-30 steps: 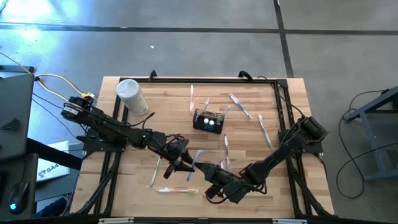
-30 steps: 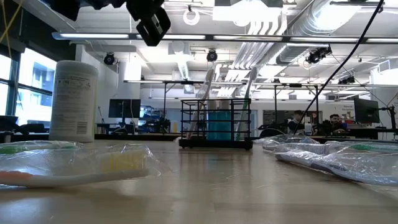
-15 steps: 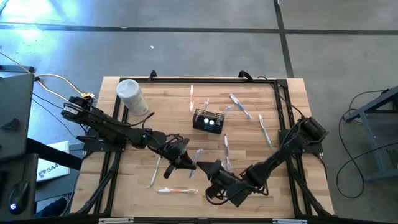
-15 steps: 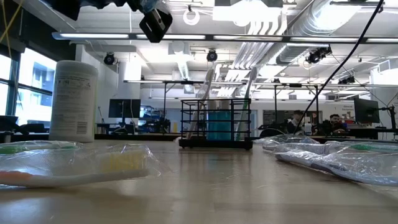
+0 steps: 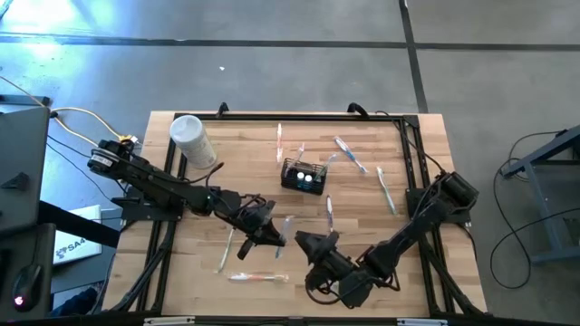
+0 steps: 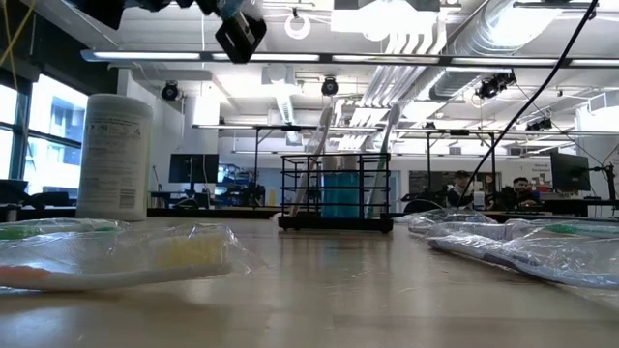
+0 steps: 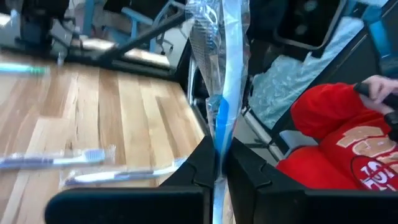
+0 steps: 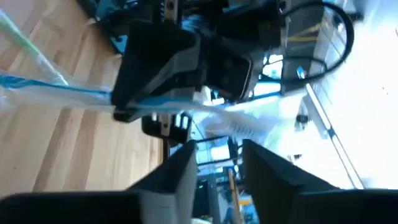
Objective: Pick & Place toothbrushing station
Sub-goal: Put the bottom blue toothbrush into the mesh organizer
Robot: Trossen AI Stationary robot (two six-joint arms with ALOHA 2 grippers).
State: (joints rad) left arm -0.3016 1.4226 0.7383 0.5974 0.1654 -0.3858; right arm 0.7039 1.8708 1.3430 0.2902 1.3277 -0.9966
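Observation:
The toothbrushing station, a black wire-mesh caddy (image 5: 304, 177) (image 6: 337, 191), stands on its base at the table's middle with slim brushes upright in it. My left gripper (image 5: 272, 237) (image 7: 219, 163) is near the table's front middle, shut on a blue toothbrush in clear wrap (image 5: 289, 225) (image 7: 222, 93). My right gripper (image 5: 314, 243) (image 8: 217, 155) is just to the right of it, open, its fingers apart from the brush and facing the left gripper. My left gripper pinches the wrapped toothbrush's blue handle (image 7: 221, 134) between its two fingers. The fingers come level from the table's left and lie across the brush. The brush is lifted clear of the table, and most of its length sticks out beyond the fingers.
A white cylindrical container (image 5: 192, 140) (image 6: 116, 155) stands at the far left. Several wrapped toothbrushes lie loose on the wood, among them some at the near left (image 5: 225, 252) (image 5: 258, 277), right of the middle (image 5: 331, 215) and at the far right (image 5: 385, 190).
My right gripper has rolled about its own line, opened, let go of the wrapped toothbrush and drawn a little toward the table's right edge. The brush stays lifted in my left gripper, which has kept its place.

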